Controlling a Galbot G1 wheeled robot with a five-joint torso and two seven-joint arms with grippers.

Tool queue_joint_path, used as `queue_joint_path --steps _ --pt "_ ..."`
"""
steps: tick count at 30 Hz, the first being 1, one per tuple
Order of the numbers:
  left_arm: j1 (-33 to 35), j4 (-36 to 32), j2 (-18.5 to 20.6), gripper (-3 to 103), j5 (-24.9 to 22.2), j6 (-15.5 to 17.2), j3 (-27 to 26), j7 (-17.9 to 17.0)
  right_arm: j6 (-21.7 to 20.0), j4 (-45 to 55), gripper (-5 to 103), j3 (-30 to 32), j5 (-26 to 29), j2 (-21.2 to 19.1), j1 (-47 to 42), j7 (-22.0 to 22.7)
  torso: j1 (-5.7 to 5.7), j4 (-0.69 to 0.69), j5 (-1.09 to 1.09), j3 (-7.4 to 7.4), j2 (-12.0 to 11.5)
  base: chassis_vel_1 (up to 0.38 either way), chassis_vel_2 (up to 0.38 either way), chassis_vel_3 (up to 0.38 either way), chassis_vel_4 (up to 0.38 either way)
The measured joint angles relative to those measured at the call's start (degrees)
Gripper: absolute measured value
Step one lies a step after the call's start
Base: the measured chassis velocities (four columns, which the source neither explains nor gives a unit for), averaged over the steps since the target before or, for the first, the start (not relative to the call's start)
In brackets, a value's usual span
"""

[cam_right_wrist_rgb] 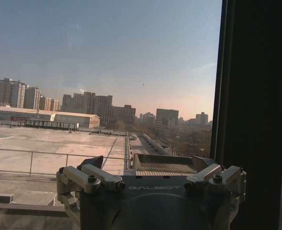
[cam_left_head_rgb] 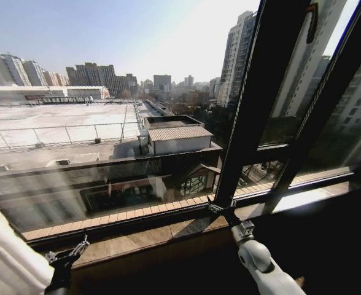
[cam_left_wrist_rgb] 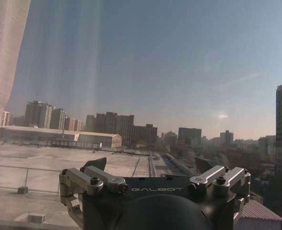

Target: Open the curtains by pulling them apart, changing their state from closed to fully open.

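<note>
One sheer white curtain (cam_left_head_rgb: 5, 258) is bunched at the lower left of the head view, and its pleated edge (cam_left_wrist_rgb: 4, 72) runs along one side of the left wrist view. My left gripper (cam_left_head_rgb: 76, 251) sits low beside that fabric, near the sill. In its wrist view the left gripper (cam_left_wrist_rgb: 150, 165) is open with nothing between its fingers, facing bare glass. My right gripper (cam_left_head_rgb: 218, 210) reaches to the sill at the foot of the dark window frame (cam_left_head_rgb: 260, 98). It is open and holds nothing in its own wrist view (cam_right_wrist_rgb: 148, 163).
The brown window sill (cam_left_head_rgb: 150, 236) runs across below the glass. A dark upright frame post (cam_right_wrist_rgb: 256, 105) stands close beside the right gripper. Through the pane lie a flat rooftop (cam_left_head_rgb: 58, 126) and distant towers. The lower right of the head view is in deep shadow.
</note>
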Motion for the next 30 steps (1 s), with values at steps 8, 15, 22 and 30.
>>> queue_joint_path --steps 8,15,22,30 --pt "0.10 0.10 0.26 100 0.73 -0.04 -0.03 -0.80 0.00 0.00 100 0.00 0.00 0.00 0.00 0.00 0.00 0.00 0.00 0.00 0.00 0.000 0.000 0.000 0.000" --pt "0.10 0.13 0.29 100 0.74 0.00 -0.04 -0.91 0.00 0.00 100 0.00 0.00 0.00 0.00 0.00 0.00 0.00 0.00 0.00 0.00 0.000 0.000 0.000 0.000" --pt "0.10 0.14 0.30 100 0.74 0.04 -0.04 -0.96 0.00 0.00 100 0.00 0.00 0.00 0.00 -0.01 0.00 0.00 0.00 0.00 0.00 0.000 0.000 0.000 0.000" --pt "0.08 0.15 0.31 100 0.73 0.08 -0.05 -1.01 0.00 0.00 100 0.00 0.00 0.00 0.00 0.00 0.00 0.00 0.00 0.00 0.00 -0.096 -0.101 0.095 0.094"
